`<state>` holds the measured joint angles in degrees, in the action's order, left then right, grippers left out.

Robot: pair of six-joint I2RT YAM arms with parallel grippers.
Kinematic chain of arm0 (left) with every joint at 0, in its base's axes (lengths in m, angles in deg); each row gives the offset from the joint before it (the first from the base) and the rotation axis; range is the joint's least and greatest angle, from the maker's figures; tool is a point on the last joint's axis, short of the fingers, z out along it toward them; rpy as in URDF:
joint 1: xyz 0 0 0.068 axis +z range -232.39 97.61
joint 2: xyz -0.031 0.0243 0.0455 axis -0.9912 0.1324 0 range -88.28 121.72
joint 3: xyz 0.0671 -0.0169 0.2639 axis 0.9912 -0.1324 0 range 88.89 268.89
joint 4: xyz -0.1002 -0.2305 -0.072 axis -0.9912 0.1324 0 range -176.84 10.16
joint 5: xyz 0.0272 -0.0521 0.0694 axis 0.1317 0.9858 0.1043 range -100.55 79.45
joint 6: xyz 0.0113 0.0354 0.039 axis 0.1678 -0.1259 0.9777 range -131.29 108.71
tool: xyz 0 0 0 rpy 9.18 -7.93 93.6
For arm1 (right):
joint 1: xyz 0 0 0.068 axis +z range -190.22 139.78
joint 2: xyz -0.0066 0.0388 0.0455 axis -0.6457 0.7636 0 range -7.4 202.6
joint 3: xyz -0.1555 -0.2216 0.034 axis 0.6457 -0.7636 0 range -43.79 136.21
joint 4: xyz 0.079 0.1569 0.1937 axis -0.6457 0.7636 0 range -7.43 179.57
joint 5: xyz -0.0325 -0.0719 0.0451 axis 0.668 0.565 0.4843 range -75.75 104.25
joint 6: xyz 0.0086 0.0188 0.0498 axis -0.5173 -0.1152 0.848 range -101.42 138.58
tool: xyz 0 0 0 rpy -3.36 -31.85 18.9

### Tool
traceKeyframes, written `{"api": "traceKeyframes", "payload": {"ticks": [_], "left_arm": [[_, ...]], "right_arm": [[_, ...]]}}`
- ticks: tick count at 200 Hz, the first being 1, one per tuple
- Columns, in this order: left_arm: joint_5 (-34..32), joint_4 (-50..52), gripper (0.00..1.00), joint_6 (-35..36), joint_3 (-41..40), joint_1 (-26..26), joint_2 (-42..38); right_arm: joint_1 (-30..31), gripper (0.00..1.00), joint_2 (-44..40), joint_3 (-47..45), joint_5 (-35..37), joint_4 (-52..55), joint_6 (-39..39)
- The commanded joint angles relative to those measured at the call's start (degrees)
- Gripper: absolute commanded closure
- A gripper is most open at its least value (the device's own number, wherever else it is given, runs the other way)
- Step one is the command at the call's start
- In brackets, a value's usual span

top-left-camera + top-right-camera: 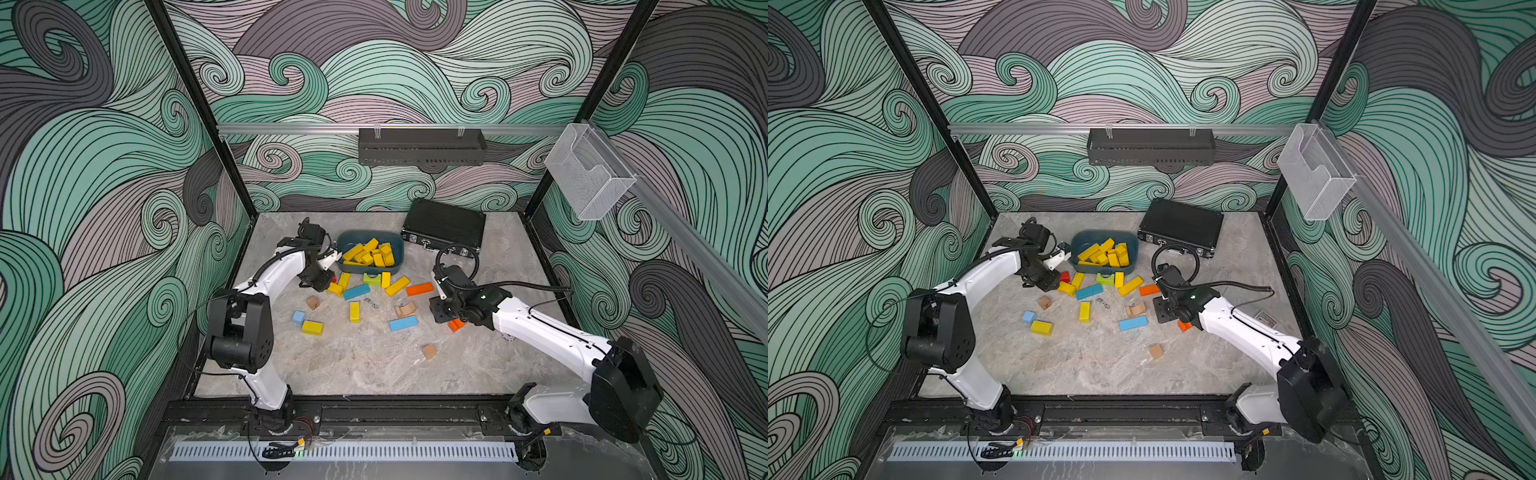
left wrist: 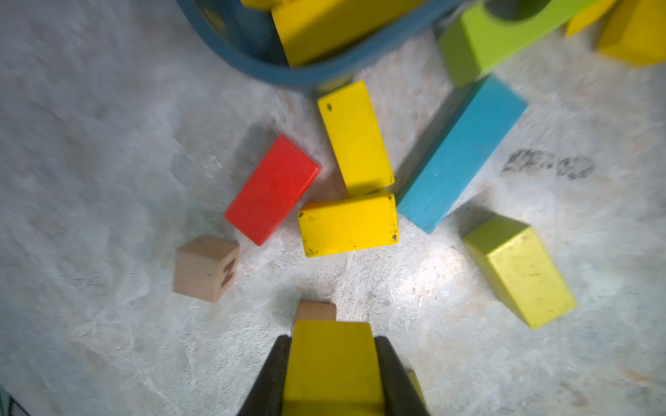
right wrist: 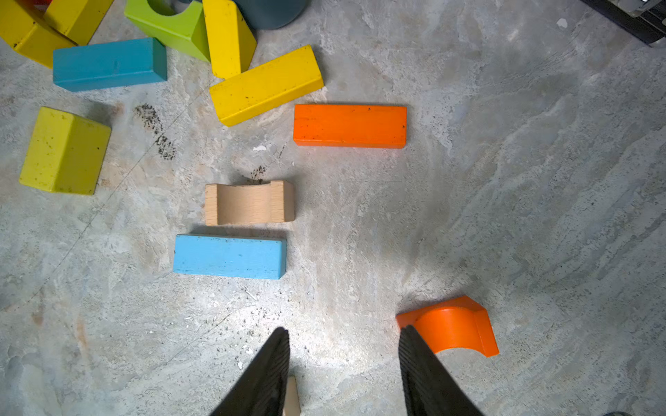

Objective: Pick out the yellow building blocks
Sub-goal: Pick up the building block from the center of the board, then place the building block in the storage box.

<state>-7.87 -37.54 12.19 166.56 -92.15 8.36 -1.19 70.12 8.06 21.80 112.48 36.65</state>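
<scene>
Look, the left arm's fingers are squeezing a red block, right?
Not quite. The left arm's fingers are squeezing a yellow block, not a red one; the left wrist view shows it. The red block lies free on the table.

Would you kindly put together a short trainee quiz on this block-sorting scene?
1. True or false: the left claw is clamped on a yellow block.
2. The teal bin holds: A) red blocks, B) yellow blocks, C) nothing.
3. What colour is the arch block nearest the open right claw?
Key: 1 true; 2 B; 3 orange.
</scene>
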Motion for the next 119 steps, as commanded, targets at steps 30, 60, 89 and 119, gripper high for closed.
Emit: {"api": "traceKeyframes", "payload": {"ticks": [30, 60, 89, 119], "left_arm": [[11.07, 4.49, 0.82, -2.55, 17.68, 0.1, 4.17], [12.79, 4.26, 0.81, -4.92, 28.74, -0.82, 12.5], [13.8, 4.69, 0.8, -5.2, 37.0, -1.78, 21.42], [12.72, 3.33, 0.77, -4.25, 41.52, -3.07, 29.01]], "right_arm": [[0.0, 0.48, -0.75, -3.09, -1.04, -2.67, 2.95], [0.25, 0.49, -2.37, -5.19, -2.56, -2.95, 4.91], [1.26, 0.48, -4.76, -6.9, -2.41, -2.31, 7.07], [2.92, 0.48, -7.46, -7.67, -1.19, -0.03, 8.99]]}}
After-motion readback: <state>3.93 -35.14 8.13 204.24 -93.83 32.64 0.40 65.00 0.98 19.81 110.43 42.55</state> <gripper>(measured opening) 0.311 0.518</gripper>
